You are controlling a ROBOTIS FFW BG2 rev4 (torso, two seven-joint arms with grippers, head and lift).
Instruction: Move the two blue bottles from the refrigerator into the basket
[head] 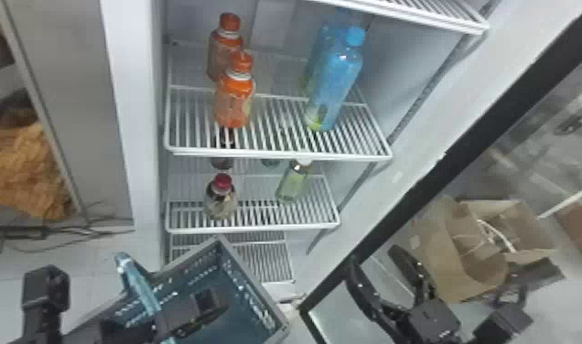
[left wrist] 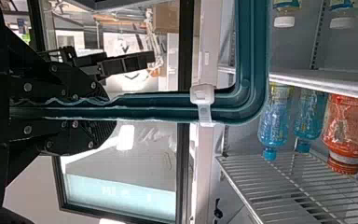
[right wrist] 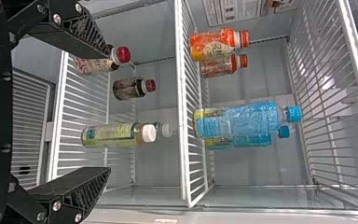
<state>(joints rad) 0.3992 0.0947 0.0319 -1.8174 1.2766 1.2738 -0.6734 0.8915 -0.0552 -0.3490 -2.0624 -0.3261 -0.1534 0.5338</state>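
Observation:
Two blue bottles, the front one (head: 336, 82) and the one behind it (head: 319, 52), stand upright on the fridge's upper shelf, right side. The right wrist view shows the front blue bottle (right wrist: 251, 119) partly covering the rear blue bottle (right wrist: 256, 141). My right gripper (head: 374, 257) is beside the open door, below and right of the bottles; seen from its wrist, the right gripper (right wrist: 108, 112) is open and empty. The teal basket (head: 251, 295) is low before the fridge. My left gripper (head: 203, 309) is at its handle; in its wrist view the left gripper (left wrist: 105, 112) is shut on the handle (left wrist: 158, 108).
Two orange-capped bottles (head: 234, 100) share the upper shelf (head: 276, 153) at the left. Dark bottles and a pale green bottle (head: 293, 183) stand on the shelf below. The open door (head: 423, 187) slants along the right, with a cardboard box (head: 468, 270) beyond it.

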